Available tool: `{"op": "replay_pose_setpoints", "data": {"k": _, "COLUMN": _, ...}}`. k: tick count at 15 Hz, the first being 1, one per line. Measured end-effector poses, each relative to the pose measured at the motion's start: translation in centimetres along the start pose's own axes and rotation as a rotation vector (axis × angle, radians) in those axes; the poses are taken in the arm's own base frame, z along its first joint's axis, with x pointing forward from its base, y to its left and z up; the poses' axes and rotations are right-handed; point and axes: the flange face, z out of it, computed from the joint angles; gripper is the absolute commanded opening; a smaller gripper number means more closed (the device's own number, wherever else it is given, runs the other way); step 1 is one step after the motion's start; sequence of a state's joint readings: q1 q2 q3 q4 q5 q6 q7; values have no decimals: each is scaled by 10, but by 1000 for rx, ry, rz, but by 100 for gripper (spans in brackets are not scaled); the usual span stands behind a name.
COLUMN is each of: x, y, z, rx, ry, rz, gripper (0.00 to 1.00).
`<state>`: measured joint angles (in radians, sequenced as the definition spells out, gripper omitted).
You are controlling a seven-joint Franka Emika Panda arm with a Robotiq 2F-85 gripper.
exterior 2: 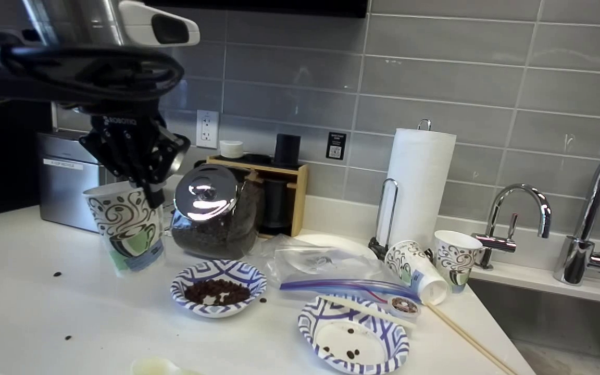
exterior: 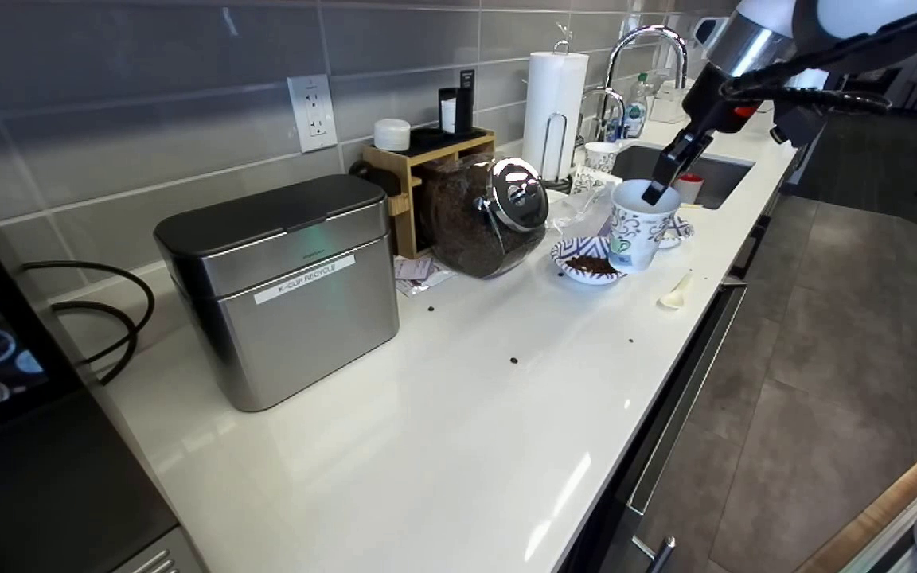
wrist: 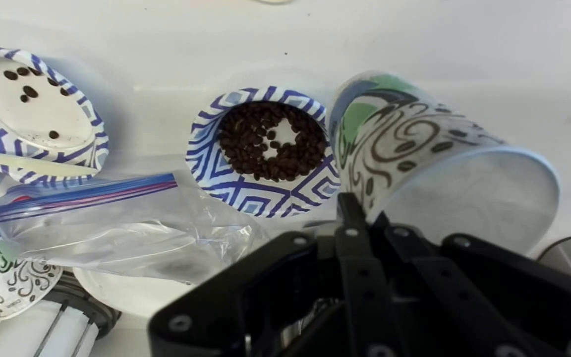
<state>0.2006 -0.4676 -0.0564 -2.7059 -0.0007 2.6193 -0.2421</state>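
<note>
The jaws are pinching the paper cup (wrist: 409, 124) by its rim, beside the bowl (wrist: 260, 197) of beans (wrist: 243, 136); I'm judging this a positioning step, the next move calling for steadiness.

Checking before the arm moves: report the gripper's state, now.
Gripper: closed, holding the white paper cup with brown swirls and green print by its rim.

Your end effector (wrist: 366, 210) is black; the paper cup (exterior 2: 125, 224) you hold is white with brown swirls, a green motif and blue patches. You see a white paper bowl (wrist: 203, 148) banded in angular blue and purple, dark brown coffee beans (wrist: 246, 144), a white tabletop (exterior: 427, 446), grey wall tiles (exterior 2: 440, 41) and a black-lidded silver bin (exterior: 323, 334).
</note>
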Motion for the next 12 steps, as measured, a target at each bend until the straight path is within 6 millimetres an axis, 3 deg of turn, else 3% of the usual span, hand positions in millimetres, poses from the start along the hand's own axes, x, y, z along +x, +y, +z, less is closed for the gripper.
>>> {"op": "replay_pose_setpoints", "data": {"k": 6, "x": -10, "y": -23, "z": 26, "rx": 63, "ry": 12, "rz": 8, "gripper": 1}}
{"op": "replay_pose_setpoints", "data": {"k": 12, "x": -17, "y": -23, "z": 55, "rx": 76, "ry": -47, "rz": 8, "gripper": 1}}
